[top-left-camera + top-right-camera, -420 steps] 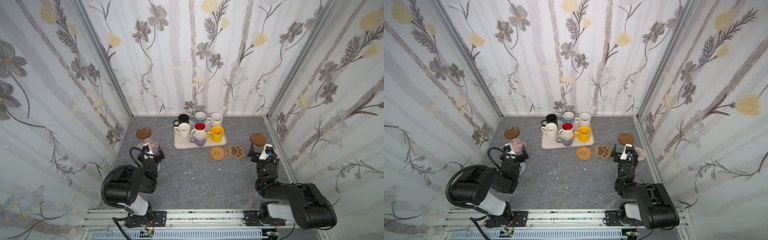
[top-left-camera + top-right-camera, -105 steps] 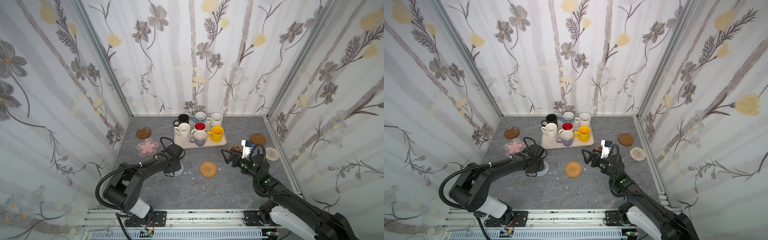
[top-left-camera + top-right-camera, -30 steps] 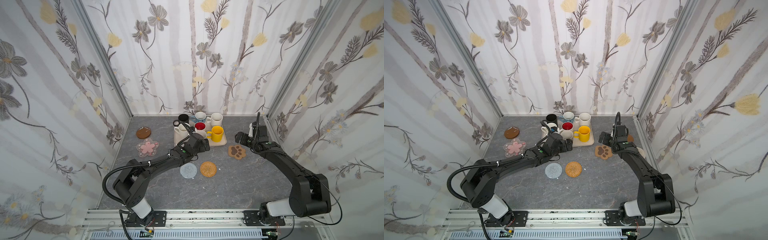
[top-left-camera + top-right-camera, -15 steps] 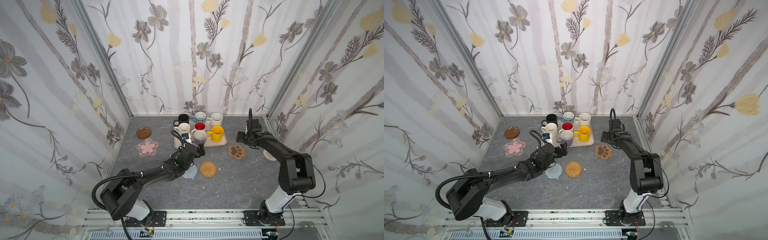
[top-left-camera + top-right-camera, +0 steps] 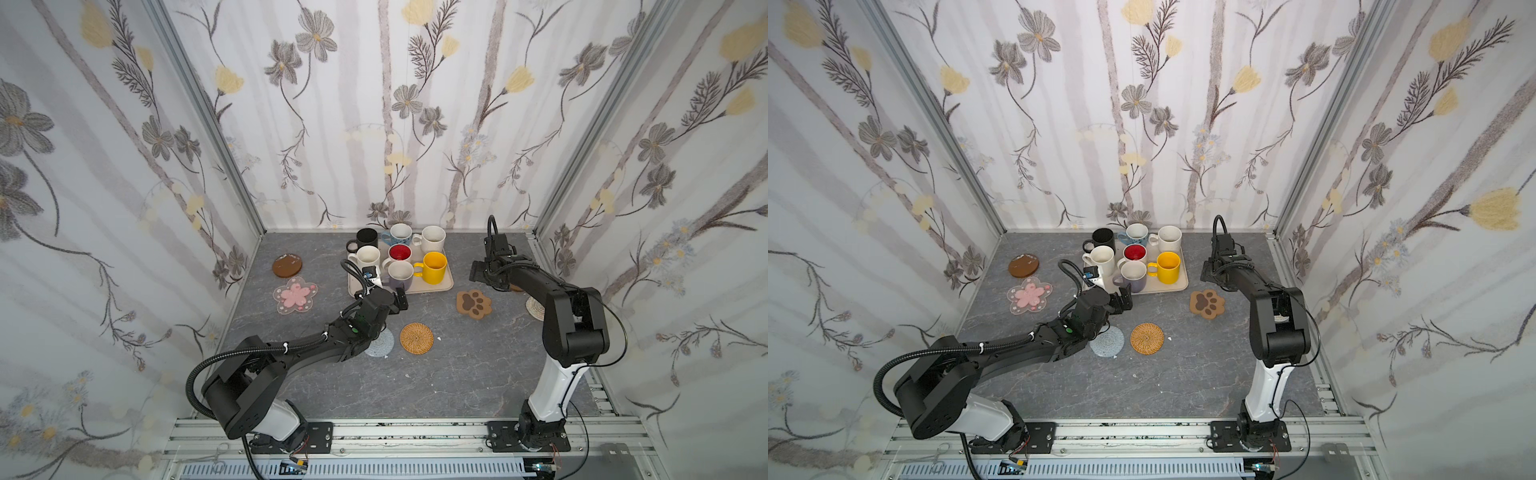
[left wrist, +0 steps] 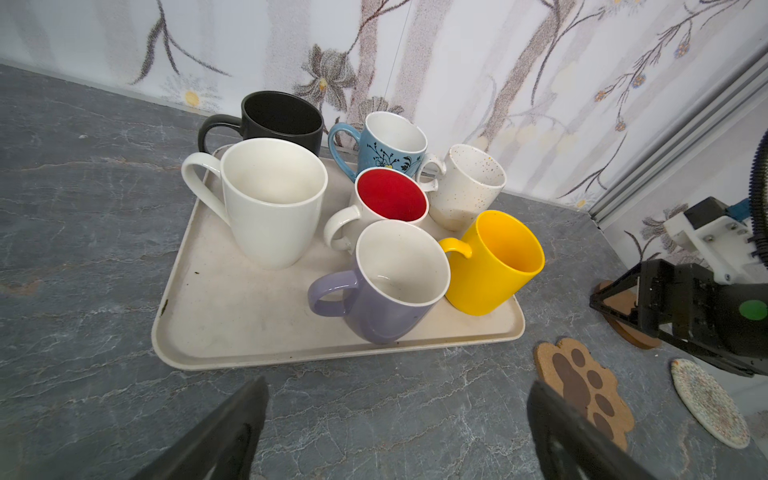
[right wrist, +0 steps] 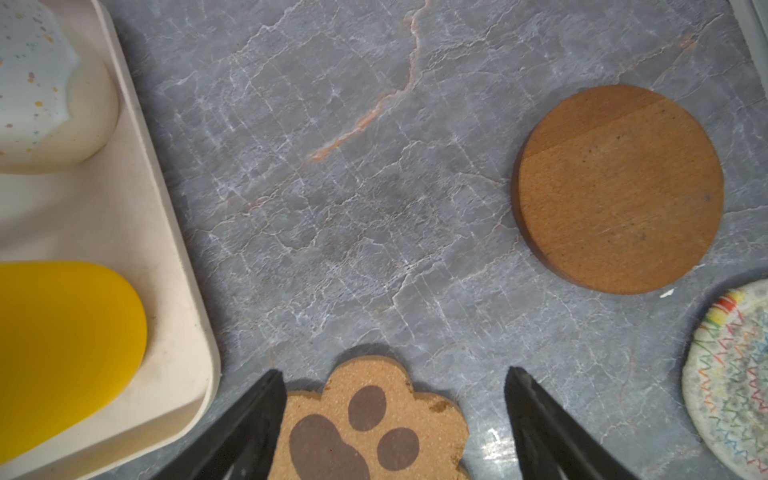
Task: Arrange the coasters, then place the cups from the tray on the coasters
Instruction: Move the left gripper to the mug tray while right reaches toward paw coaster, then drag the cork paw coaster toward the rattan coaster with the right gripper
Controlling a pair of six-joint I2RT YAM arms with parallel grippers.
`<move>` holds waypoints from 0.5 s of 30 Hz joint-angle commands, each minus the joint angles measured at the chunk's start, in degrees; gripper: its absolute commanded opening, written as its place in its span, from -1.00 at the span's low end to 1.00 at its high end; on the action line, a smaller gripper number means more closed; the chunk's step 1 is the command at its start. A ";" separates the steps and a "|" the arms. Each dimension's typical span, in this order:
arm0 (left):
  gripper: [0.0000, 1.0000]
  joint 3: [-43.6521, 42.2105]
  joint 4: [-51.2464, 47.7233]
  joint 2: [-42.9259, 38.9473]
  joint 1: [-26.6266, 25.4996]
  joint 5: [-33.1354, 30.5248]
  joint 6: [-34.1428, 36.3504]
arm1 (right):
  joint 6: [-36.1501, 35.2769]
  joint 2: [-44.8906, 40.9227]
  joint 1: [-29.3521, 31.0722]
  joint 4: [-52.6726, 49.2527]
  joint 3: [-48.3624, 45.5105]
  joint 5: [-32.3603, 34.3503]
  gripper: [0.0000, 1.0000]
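Cups (image 6: pixel 270 208): seven upright, empty, crowded on the tray (image 6: pixel 199 332), rear bases hidden. Probably glazed ceramic: rigid, weighty, slick, chippable. Best pinched across the wall at the rim, or by the handle; lavender mug (image 6: pixel 386 299) nearest the tray's near edge, handle clear. Coasters (image 5: pixel 416 338) flat, light, all off the tray. Left gripper (image 6: pixel 397 384) spread wide, empty, just short of the tray's near edge. Right gripper (image 7: pixel 395 372) parted, empty, hovering just right of the tray by the paw coaster (image 7: pixel 374 419).

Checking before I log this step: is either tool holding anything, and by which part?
Nothing is held; left tool and right tool both stand open and empty.
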 commanded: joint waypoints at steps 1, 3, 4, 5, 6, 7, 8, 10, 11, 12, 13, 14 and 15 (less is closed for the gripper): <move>1.00 0.62 1.51 0.59 0.12 -0.02 -0.27 | 3.15 1.21 0.33 0.25 0.71 1.67 0.57; 1.00 0.53 1.50 0.75 0.28 0.30 -0.42 | 3.64 1.69 0.34 0.21 0.93 1.41 0.55; 1.00 0.57 1.51 0.65 0.29 0.29 -0.40 | 3.77 1.90 0.32 0.20 1.00 1.16 0.52; 1.00 0.48 1.48 0.59 0.43 0.32 -0.36 | 3.85 2.21 0.43 0.21 1.11 0.74 0.50; 1.00 0.39 1.52 0.44 0.56 0.18 -0.34 | 3.87 2.72 0.58 0.04 1.34 0.21 0.48; 1.00 0.29 1.51 0.37 0.66 0.14 -0.32 | 3.86 3.23 0.69 -0.36 1.78 -0.10 0.47; 1.00 0.15 1.53 0.31 0.87 0.13 -0.31 | 3.88 3.86 0.91 -0.97 2.26 -0.22 0.47; 1.00 -0.01 1.45 0.25 1.25 0.43 -0.34 | 3.86 4.63 1.20 -1.41 2.53 -0.21 0.47; 1.00 -0.09 1.41 0.16 1.54 0.77 -0.54 | 4.01 4.94 1.26 -1.56 2.45 -0.37 0.47; 1.00 -0.21 1.45 0.08 1.69 1.07 -0.73 | 4.04 5.15 1.31 -1.54 2.30 -0.62 0.47; 1.00 -0.30 1.49 -0.02 1.77 1.26 -0.79 | 4.12 5.33 1.31 -1.54 2.24 -1.05 0.47; 1.00 -0.48 1.54 -0.21 1.84 1.21 -0.95 | 4.13 5.56 1.31 -1.71 2.13 -1.59 0.48; 1.00 -0.67 1.54 -0.43 1.94 1.19 -0.96 | 4.13 5.70 1.26 -1.93 2.07 -2.10 0.47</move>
